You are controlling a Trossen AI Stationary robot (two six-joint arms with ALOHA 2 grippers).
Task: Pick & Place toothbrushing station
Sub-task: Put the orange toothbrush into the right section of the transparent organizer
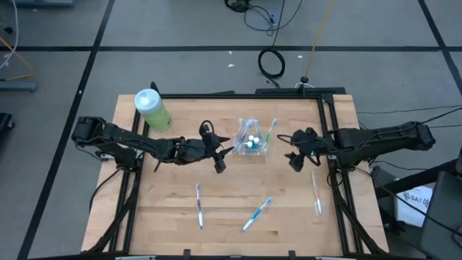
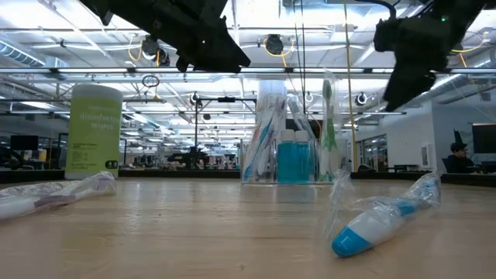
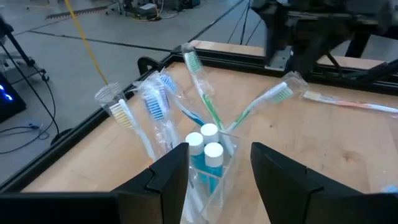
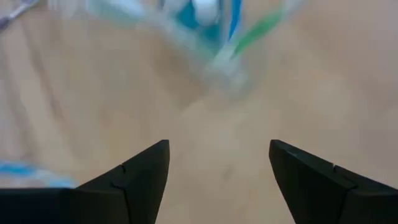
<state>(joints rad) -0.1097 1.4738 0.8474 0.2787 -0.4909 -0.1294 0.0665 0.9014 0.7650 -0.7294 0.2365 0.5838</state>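
High view: a clear plastic cup (image 1: 252,143) of toothbrushes and teal tubes stands on the wooden table (image 1: 180,238), nearer its far edge, between the left gripper (image 1: 219,160) and right gripper (image 1: 295,157). Three wrapped toothbrushes lie on open wood toward the near edge: one (image 1: 199,205) left, a blue one (image 1: 257,214) centre, one (image 1: 316,192) by the right rail. A green canister (image 1: 151,110) stands at the far left corner.

Low view: the cup (image 2: 284,138) stands mid-table; the blue toothbrush (image 2: 381,217) lies nearer.

Left wrist view: fingers (image 3: 166,177) apart, flanking the cup (image 3: 205,180); whether they touch it is unclear.

Right wrist view: fingers (image 4: 140,174) spread wide over bare wood, empty, the cup (image 4: 217,43) blurred beyond.
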